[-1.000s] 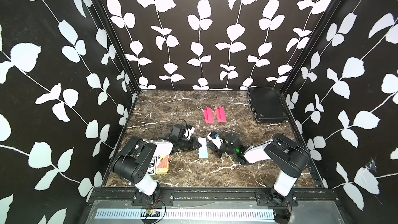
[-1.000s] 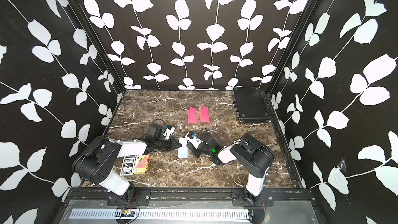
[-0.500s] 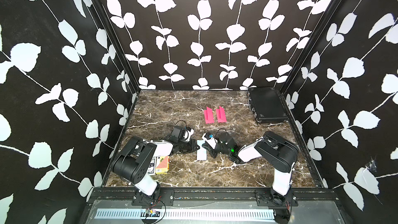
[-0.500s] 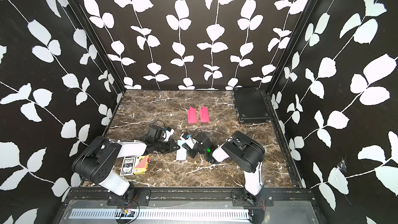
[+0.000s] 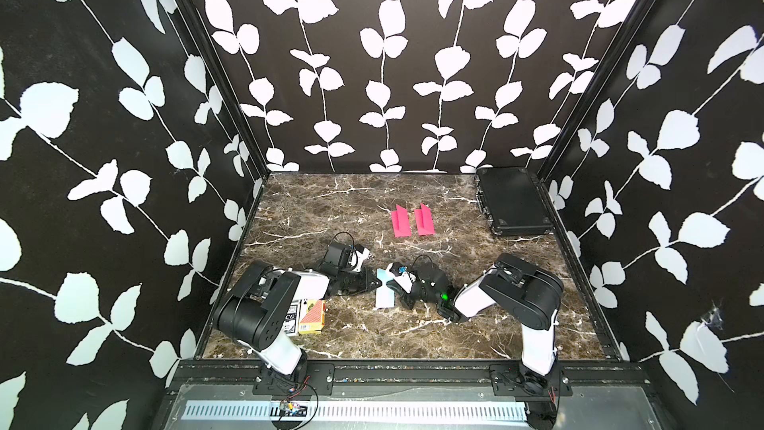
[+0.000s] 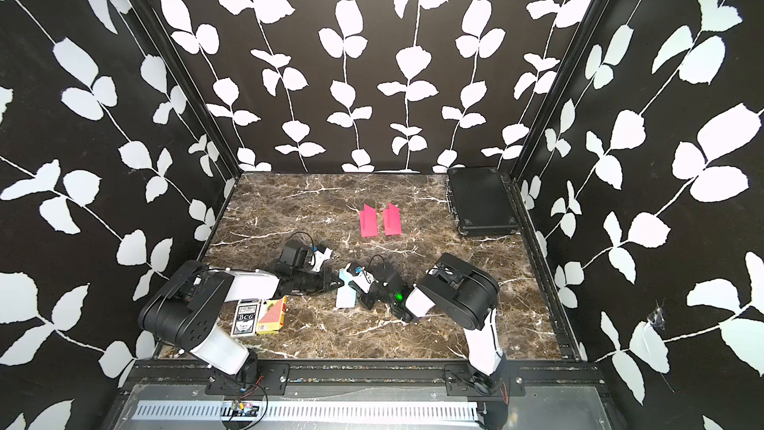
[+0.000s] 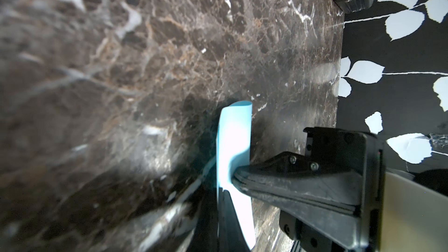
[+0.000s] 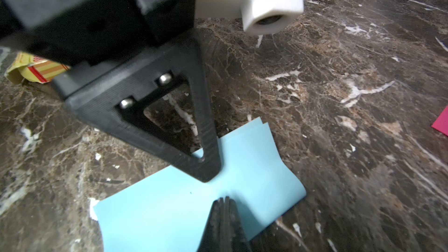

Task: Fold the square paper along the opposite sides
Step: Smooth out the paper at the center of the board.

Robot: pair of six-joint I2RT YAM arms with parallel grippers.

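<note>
1. Two closed tips rested on the blue paper [image 5: 383,299]. It lay on the marble table [image 5: 475,337] between the arms, near the front, doubled over; two layers showed at one corner in the right wrist view.
2. Main change: within the last second the right arm [image 5: 521,295] swung in toward the paper. The right gripper [image 8: 224,206] went from slightly spread to pressed together. Its tip sat on the top layer, with nothing visible between the jaws.
3. The left gripper [image 8: 206,172] had moved slightly down and toward the front. Its jaws were together and its tip was on the paper, just beside the right tip. Whether any paper was caught between them could not be told.
4. The paper seemed to have slid a little toward the front and stayed doubled.
5. In the left wrist view one end of the paper [image 7: 236,117] was still a rounded loop standing off the table, not flat.
6. Judgement: the fold-over looked done and the step in hand was pressing the crease. A shut tip suits rubbing along the fold. The paper would likely spring open if both tips lifted.
7. The pink folded papers [image 5: 411,223], black case [image 5: 512,200] and card boxes [image 5: 308,316] were unchanged, well apart from the work.
</note>
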